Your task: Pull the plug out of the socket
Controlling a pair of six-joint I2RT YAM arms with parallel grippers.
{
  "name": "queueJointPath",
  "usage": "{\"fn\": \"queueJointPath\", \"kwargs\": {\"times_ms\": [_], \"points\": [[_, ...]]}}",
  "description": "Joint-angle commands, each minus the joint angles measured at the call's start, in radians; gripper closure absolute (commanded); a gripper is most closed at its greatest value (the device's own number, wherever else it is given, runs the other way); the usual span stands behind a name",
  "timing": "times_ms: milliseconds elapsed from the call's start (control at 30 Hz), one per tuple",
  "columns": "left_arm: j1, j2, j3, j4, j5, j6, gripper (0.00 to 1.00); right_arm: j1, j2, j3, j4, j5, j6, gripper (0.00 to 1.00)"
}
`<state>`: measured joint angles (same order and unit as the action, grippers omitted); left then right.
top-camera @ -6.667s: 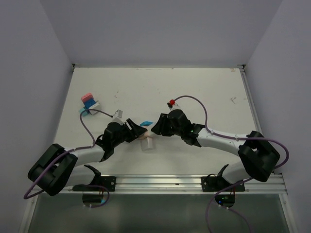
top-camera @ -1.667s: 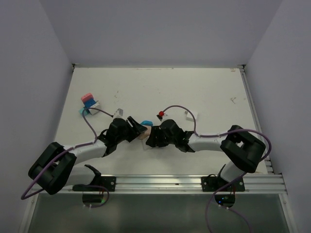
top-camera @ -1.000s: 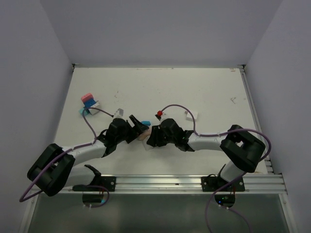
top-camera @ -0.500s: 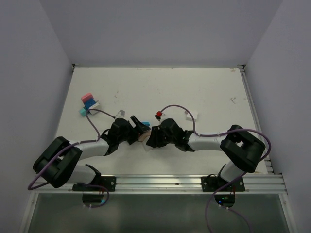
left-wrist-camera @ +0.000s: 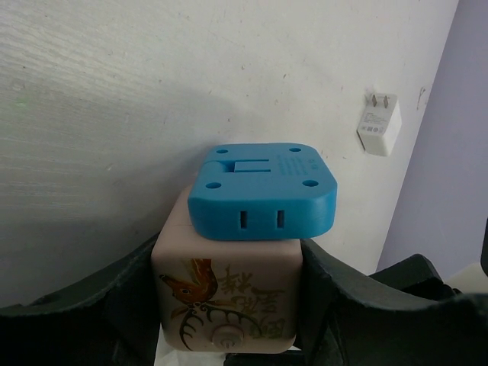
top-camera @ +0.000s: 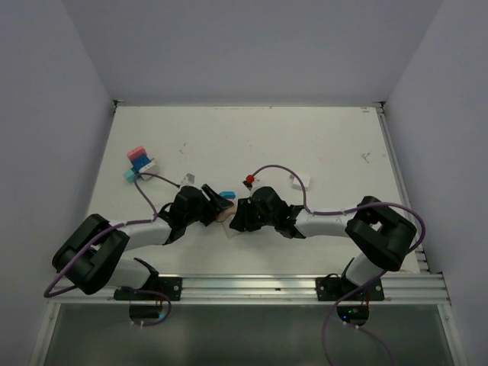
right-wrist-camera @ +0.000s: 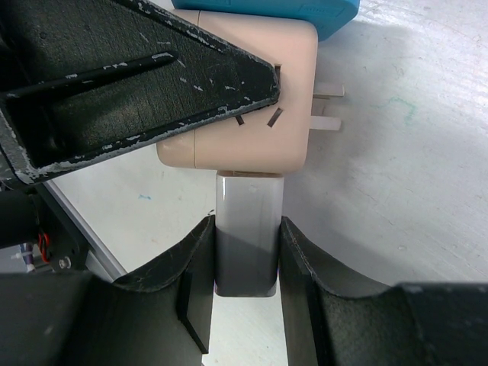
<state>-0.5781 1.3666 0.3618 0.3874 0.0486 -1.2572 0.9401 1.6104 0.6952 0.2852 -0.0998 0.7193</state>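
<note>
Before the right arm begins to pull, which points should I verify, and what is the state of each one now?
1. The left gripper clamps the beige socket cube from both sides: ok.
2. The right gripper is shut on the white plug: ok.
3. The white plug is out of the cube: not ok; it sits flush against the cube's face.
4. The blue plug is seated on the cube and held by neither gripper: ok.
5. Both grips are firm enough not to slip: cannot tell.
6. The white charger lies on the table apart from the cube: ok.
</note>
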Motion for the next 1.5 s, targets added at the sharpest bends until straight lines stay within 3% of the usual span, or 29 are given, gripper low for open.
{"fn": "queueJointPath", "kwargs": {"times_ms": [0, 133, 433, 700, 1200, 1467], "points": [[-0.005, -0.055, 0.000, 0.064, -0.036, -0.027, 1.00, 0.003, -0.043, 0.009, 0.028, -0.031, -0.009, 1.00], [-0.005, -0.098, 0.026, 0.073, -0.093, -0.021, 1.00, 0.003, -0.086, 0.047, -0.068, -0.032, -0.046, 1.00], [0.000, -0.150, 0.233, -0.033, -0.188, 0.097, 1.00, -0.009, -0.194, 0.150, -0.334, 0.003, -0.167, 1.00], [0.044, -0.178, 0.282, -0.028, -0.190, 0.134, 1.00, -0.009, -0.222, 0.099, -0.334, -0.029, -0.169, 1.00], [0.067, -0.175, 0.325, 0.076, -0.409, 0.127, 1.00, -0.003, -0.250, 0.003, -0.360, -0.098, -0.109, 1.00], [0.093, -0.150, 0.390, 0.136, -0.455, 0.234, 1.00, -0.003, -0.286, 0.001, -0.431, -0.089, -0.083, 1.00]]}}
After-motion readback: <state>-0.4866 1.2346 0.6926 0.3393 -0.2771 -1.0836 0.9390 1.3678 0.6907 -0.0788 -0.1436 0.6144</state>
